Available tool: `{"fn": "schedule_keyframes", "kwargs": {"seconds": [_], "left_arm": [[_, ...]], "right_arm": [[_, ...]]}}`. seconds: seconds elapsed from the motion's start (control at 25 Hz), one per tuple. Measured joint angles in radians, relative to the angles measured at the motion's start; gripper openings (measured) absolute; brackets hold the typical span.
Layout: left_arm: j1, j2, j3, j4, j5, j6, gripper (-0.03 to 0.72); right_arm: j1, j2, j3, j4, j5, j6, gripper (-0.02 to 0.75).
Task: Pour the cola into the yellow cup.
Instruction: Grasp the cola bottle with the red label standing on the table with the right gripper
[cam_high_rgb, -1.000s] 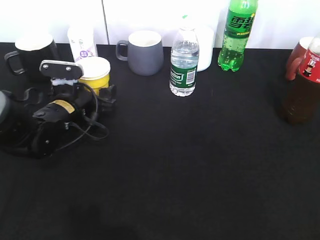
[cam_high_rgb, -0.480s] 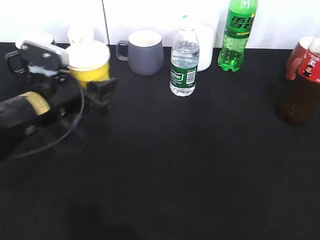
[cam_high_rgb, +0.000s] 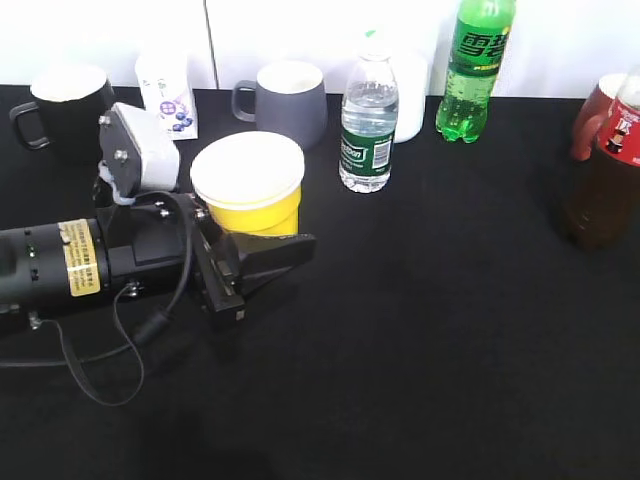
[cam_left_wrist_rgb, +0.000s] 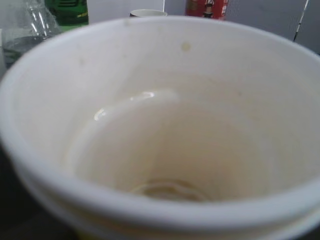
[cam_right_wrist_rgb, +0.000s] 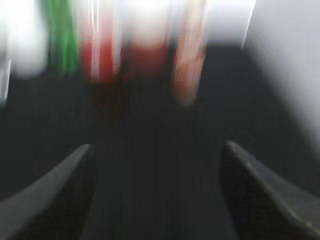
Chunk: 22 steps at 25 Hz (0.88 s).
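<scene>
in the exterior view the left gripper (cam_high_rgb: 262, 243) reaches in from the left edge, its black fingers closed around the lower body of the yellow cup (cam_high_rgb: 250, 187), which it holds upright and clear of the black table (cam_high_rgb: 420, 340), in front of the grey mug (cam_high_rgb: 285, 104). the cup's white rim faces up. the cola (cam_high_rgb: 606, 170) stands upright at the far right edge, partly cut off by the frame, well apart from the cup, with a red object just behind it. along the back sit a black mug (cam_high_rgb: 62, 107), a small white carton with purple print (cam_high_rgb: 168, 92), the small water bottle (cam_high_rgb: 368, 124) with a green label and the green soda bottle (cam_high_rgb: 475, 68). the right arm does not show in this view. the left wrist view is filled almost wholly by the cup's white inside (cam_left_wrist_rgb: 165, 145), which looks empty; past the rim are a scrap of the clear bottle (cam_left_wrist_rgb: 25, 27) at upper left, a green label beside it and a red label (cam_left_wrist_rgb: 206, 7) at the top. the right wrist view is badly smeared: the right gripper (cam_right_wrist_rgb: 157, 192) shows two dark fingers set wide apart with nothing between them, over the black surface, and beyond them stand blurred green and red upright shapes, the red-and-dark one (cam_right_wrist_rgb: 102, 70) probably the cola, though the blur makes that unsure.
</scene>
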<state>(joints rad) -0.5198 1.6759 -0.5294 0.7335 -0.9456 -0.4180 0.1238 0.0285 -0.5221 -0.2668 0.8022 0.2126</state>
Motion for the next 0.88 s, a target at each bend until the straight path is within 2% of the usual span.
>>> {"fn": "schedule_keyframes", "kwargs": {"seconds": [0.04, 0.12, 0.24, 0.32, 0.4, 0.52, 0.64, 0.76, 0.88], "left_arm": [[0.000, 0.000, 0.000, 0.001, 0.000, 0.000, 0.440], [0.000, 0.000, 0.000, 0.001, 0.000, -0.001, 0.440], [0.000, 0.000, 0.000, 0.001, 0.000, -0.002, 0.440], [0.000, 0.000, 0.000, 0.001, 0.000, -0.002, 0.440], [0.000, 0.000, 0.000, 0.001, 0.000, -0.002, 0.440], [0.000, 0.000, 0.000, 0.000, 0.000, -0.002, 0.440], [0.000, 0.000, 0.000, -0.001, 0.000, -0.002, 0.440], [0.000, 0.000, 0.000, -0.001, 0.000, -0.002, 0.440], [0.000, 0.000, 0.000, -0.001, 0.000, -0.002, 0.440]], "right_arm": [[0.000, 0.052, 0.001, -0.055, -0.180, 0.000, 0.585], [0.000, 0.215, 0.022, -0.082, -0.461, 0.000, 0.585], [0.000, 0.520, 0.060, -0.081, -0.777, 0.000, 0.585], [0.000, 0.675, 0.124, -0.037, -0.990, 0.000, 0.585], [0.000, 0.775, 0.215, 0.024, -1.115, 0.004, 0.585], [0.000, 0.908, 0.320, 0.117, -1.222, 0.012, 0.585], [0.000, 1.079, 0.334, 0.207, -1.368, 0.014, 0.585], [0.000, 1.285, 0.334, 0.241, -1.615, -0.007, 0.587], [-0.001, 1.438, 0.334, 0.370, -1.763, -0.039, 0.587]]}}
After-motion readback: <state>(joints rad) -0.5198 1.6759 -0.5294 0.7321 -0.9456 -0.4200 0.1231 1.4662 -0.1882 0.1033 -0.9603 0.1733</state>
